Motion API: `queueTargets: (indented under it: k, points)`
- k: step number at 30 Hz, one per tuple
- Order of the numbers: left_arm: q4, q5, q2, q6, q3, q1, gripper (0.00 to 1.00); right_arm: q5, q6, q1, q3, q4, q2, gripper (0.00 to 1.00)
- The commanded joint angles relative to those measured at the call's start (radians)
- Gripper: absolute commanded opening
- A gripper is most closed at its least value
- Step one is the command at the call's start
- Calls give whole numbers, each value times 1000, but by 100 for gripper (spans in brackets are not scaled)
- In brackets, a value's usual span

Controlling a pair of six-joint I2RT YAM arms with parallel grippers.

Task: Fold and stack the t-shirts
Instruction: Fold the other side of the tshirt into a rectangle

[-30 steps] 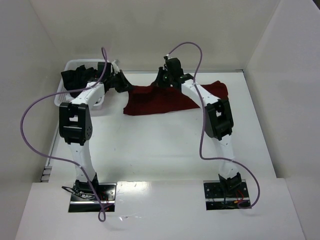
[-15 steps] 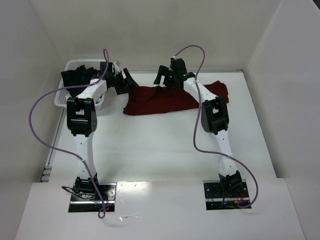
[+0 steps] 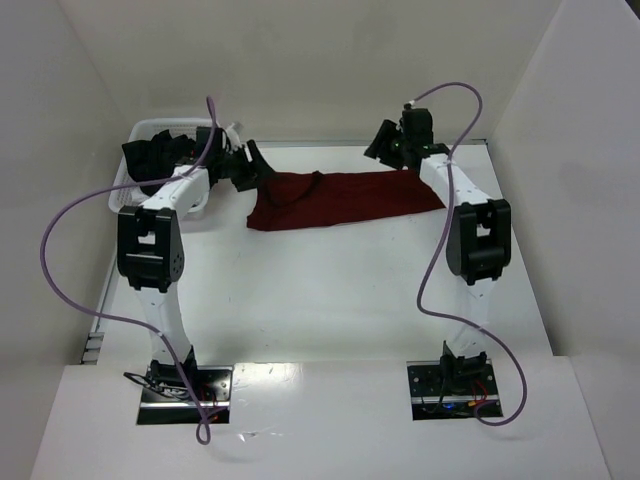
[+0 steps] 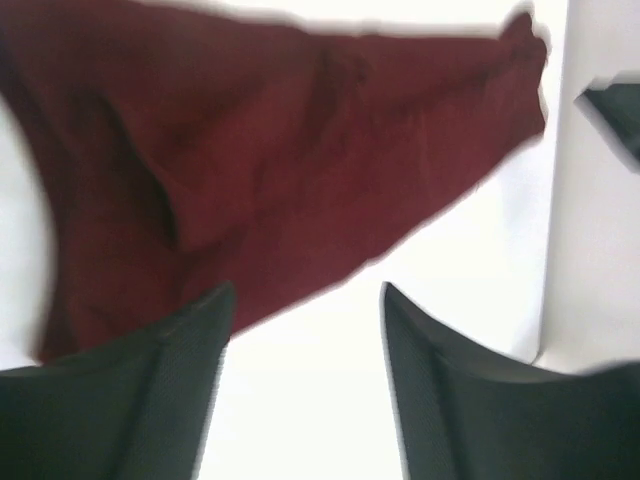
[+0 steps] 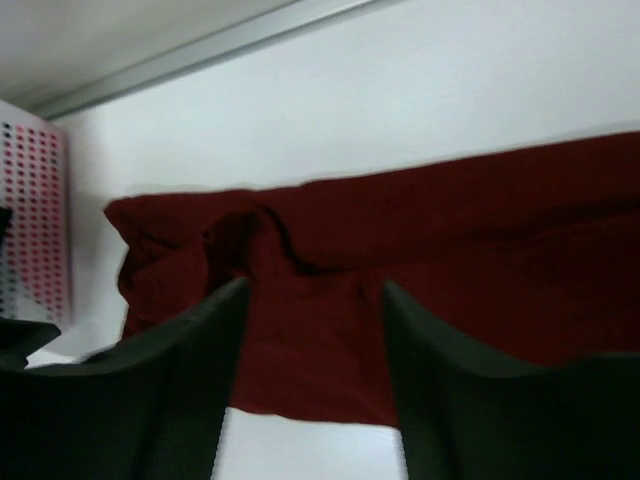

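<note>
The dark red t-shirt lies spread in a long strip across the back of the white table. My left gripper hovers at its left end, open and empty; in the left wrist view the cloth lies just beyond the gripper. My right gripper hangs over the shirt's back edge near its right end, open with nothing held. The right wrist view looks down on the red cloth between and below that gripper. A black t-shirt lies bunched in the basket.
The white mesh basket stands at the back left corner, beside my left arm; its perforated wall shows in the right wrist view. White walls close in the table on the left, back and right. Purple cables loop off both arms.
Both grippers have opened and let go of the red shirt. My right arm has swung to the right and back; the shirt's right part lies much as before.
</note>
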Motion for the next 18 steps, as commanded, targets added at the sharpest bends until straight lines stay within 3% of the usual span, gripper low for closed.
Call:
queueTargets:
  k: [1,10,18]
  points:
    - [75,49,-43,7,-125,-60,66,-3,-14,1,-103,92,-94,52]
    - [127,-147,27,-55,-214,-120,37,30,-24,1,-265,117,-208,50]
    - [137,-192,135,-75,-125,-84,33,41,-35,1,-316,117,-229,52]
